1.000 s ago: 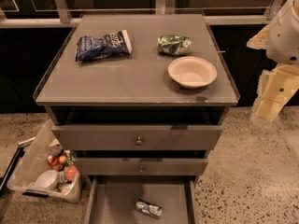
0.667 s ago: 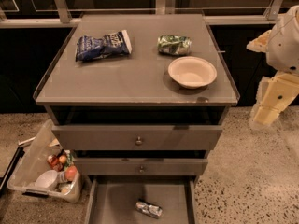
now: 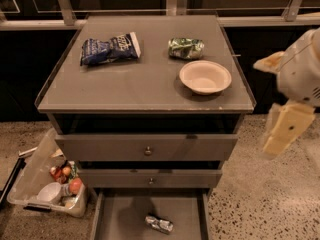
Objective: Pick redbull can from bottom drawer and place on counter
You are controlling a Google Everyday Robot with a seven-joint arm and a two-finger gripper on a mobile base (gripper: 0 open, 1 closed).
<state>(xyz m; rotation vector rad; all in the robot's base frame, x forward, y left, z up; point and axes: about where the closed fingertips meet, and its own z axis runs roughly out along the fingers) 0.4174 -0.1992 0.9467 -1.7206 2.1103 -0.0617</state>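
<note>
The claw (image 3: 281, 133) hangs right of the counter (image 3: 150, 86), apart from it; it is open. The can (image 3: 159, 223) lies in the open bottom drawer (image 3: 125, 218). A floor bin (image 3: 30, 184) holds a cup and scraps.

The grey surface (image 3: 150, 91) carries a blue snack bag (image 3: 110, 48), a green can (image 3: 185, 48) and a pale bowl (image 3: 205, 76). The open bottom drawer (image 3: 122, 219) holds a can (image 3: 159, 224). The pincer (image 3: 274, 145) hangs to the right of the surface.

Dim overhead light gives you a soft sheen on the surface (image 3: 145, 86) and a short shadow beside the bowl (image 3: 205, 77); the end effector (image 3: 281, 133), off the surface's right edge, looks pale and blurred.
</note>
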